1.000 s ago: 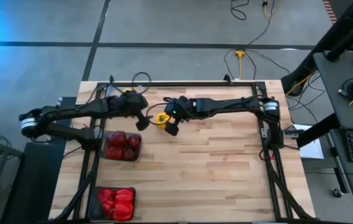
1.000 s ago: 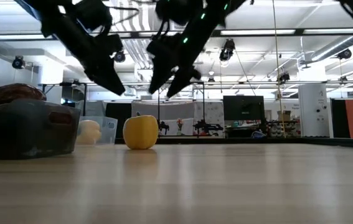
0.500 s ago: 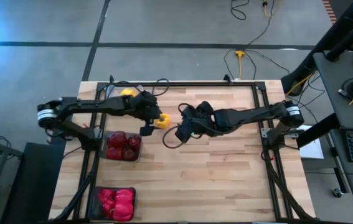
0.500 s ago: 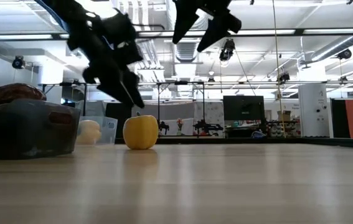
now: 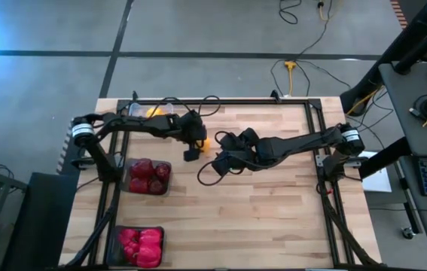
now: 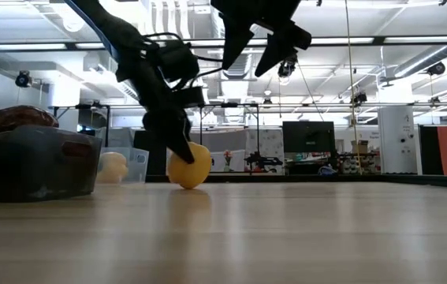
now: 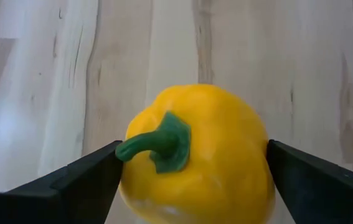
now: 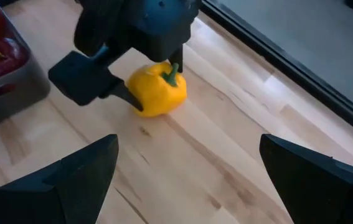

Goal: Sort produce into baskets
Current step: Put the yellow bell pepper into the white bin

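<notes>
Straddling the yellow pepper (image 7: 195,152) with fingers spread and nothing gripped yet, the left gripper (image 5: 193,147) could nudge it rolling away before closing, while the open right gripper (image 5: 227,162) waits nearby.

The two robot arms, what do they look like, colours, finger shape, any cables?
Both arms are black and slender, each with a silver ring near its base. The left gripper and right gripper end in two flat, wedge-shaped black fingers. Thin black cables loop loosely along the left arm and off the right arm.
</notes>
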`<state>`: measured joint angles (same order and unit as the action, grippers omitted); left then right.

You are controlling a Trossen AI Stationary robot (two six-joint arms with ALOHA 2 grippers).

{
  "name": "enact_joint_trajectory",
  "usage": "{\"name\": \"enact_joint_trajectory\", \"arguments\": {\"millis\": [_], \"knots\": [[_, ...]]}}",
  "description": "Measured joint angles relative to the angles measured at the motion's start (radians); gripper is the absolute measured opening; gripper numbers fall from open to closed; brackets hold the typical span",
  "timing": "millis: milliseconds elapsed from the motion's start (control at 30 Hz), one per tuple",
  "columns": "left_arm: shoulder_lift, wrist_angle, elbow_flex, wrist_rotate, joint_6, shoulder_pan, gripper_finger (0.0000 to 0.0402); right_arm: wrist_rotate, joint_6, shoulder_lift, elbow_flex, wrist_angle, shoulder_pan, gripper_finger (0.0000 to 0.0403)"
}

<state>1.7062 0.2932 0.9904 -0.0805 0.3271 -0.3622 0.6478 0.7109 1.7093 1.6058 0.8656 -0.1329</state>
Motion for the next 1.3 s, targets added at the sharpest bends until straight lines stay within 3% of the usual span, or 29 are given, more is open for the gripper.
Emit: {"name": "enact_joint_trajectory", "arguments": {"millis": [167, 467, 567, 700, 833, 1100, 1300], "knots": [[-0.013, -0.005, -0.004, 0.001, -0.079, 0.0, 0.0348, 0.0, -0.015, 0.0, 0.0, -0.003, 0.002, 0.0382], [-0.162, 0.066, -0.019, 0.051, -0.12, 0.001, 0.0265, 0.008, -0.081, 0.0, -0.001, -0.006, 0.033, 0.0382], [-0.256, 0.116, -0.025, 0.126, -0.13, 0.0, 0.0249, 0.01, -0.098, 0.0, -0.001, -0.008, 0.053, 0.0382], [-0.384, 0.193, -0.027, 0.323, -0.119, -0.027, 0.0244, 0.009, -0.125, 0.0, -0.001, -0.013, 0.078, 0.0382], [-0.477, 0.26, -0.052, 0.435, -0.099, -0.121, 0.0243, 0.009, -0.137, 0.0, -0.001, -0.02, 0.102, 0.0382], [-0.482, 0.218, -0.163, 0.401, -0.132, -0.377, 0.025, 0.009, -0.14, 0.0, -0.002, -0.042, 0.133, 0.0382], [-0.442, 0.205, -0.176, 0.274, -0.152, -0.41, 0.0302, 0.006, -0.14, 0.0, -0.002, -0.042, 0.131, 0.0382]]}}
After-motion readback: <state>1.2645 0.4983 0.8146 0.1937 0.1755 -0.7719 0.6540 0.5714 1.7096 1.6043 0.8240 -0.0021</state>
